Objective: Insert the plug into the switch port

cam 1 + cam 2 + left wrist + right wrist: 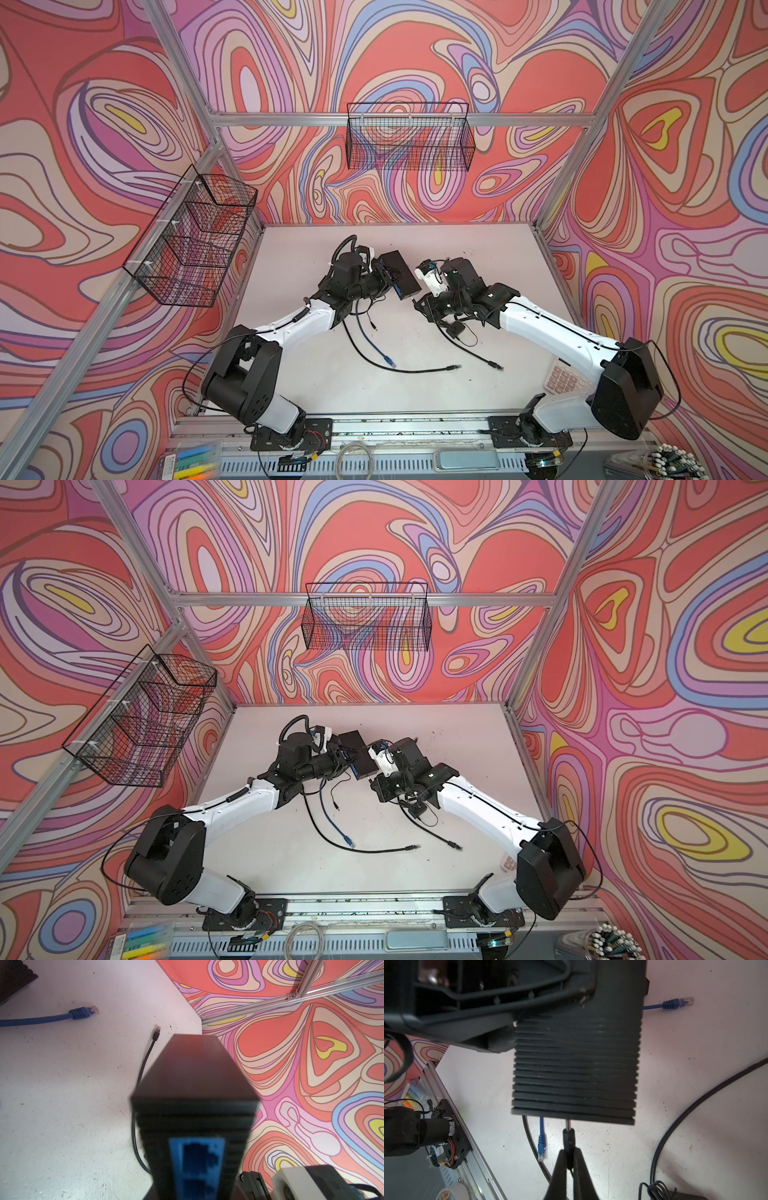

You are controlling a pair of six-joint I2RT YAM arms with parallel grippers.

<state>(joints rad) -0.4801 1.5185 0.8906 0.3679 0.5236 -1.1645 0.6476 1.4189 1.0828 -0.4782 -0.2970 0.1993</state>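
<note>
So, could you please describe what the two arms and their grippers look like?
Both the left arm and right arm have white shells, bulky black joint housings and thin black cables alongside. The left gripper is black; the right gripper has tapering black fingers.

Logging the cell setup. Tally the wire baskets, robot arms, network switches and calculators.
wire baskets: 2
robot arms: 2
network switch: 1
calculator: 1
Total: 6
</note>
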